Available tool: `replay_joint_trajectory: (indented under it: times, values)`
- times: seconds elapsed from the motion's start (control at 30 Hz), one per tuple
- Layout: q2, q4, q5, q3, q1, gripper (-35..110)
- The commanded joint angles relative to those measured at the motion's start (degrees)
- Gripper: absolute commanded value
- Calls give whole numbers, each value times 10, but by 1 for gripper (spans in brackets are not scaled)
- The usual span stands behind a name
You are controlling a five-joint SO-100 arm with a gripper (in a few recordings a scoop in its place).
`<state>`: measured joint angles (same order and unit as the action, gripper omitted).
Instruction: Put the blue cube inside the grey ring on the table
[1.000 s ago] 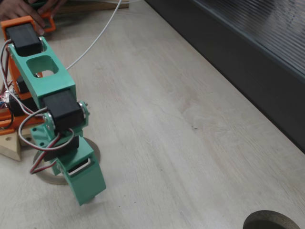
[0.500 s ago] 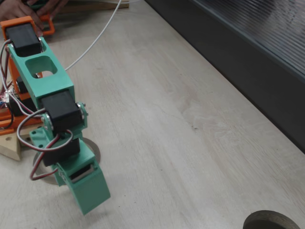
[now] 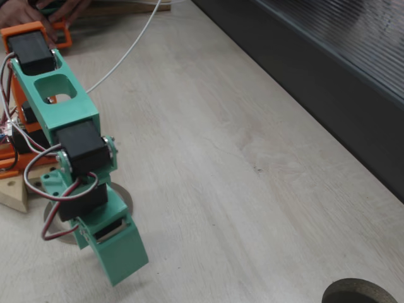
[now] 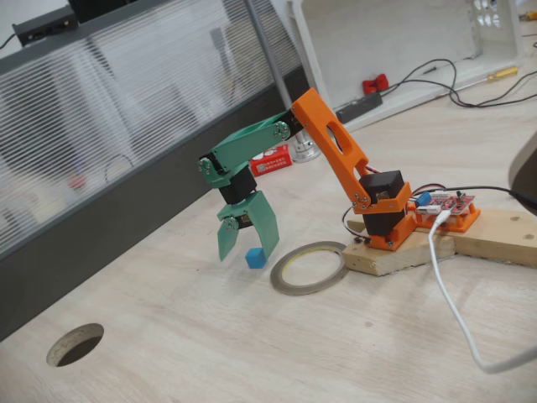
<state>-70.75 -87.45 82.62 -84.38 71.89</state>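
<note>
1. The gripper hangs open, its 2 green fingers pointing down with a clear gap between them, holding nothing.
2. The cube sits on the table just beside the right-hand finger tip in this fixed view, low and slightly behind the gap; whether they touch I cannot tell.
3. The ring lies flat just to the right of the cube, close to the arm's wooden base, so the carry should be short.
4. The cube looks light, rigid and matte, so probably not slippery; I would pinch 2 opposite flat faces squarely, since a corner grip may twist it out.
</note>
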Motion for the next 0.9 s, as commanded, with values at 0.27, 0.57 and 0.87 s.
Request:
replay_joint_trajectory:
  times: [0.27,0.57,0.87]
  values:
    - [-5,-2,4,2,4,72]
    - [-5,-1,4,4,4,48]
    - [-5,-1,4,4,4,36]
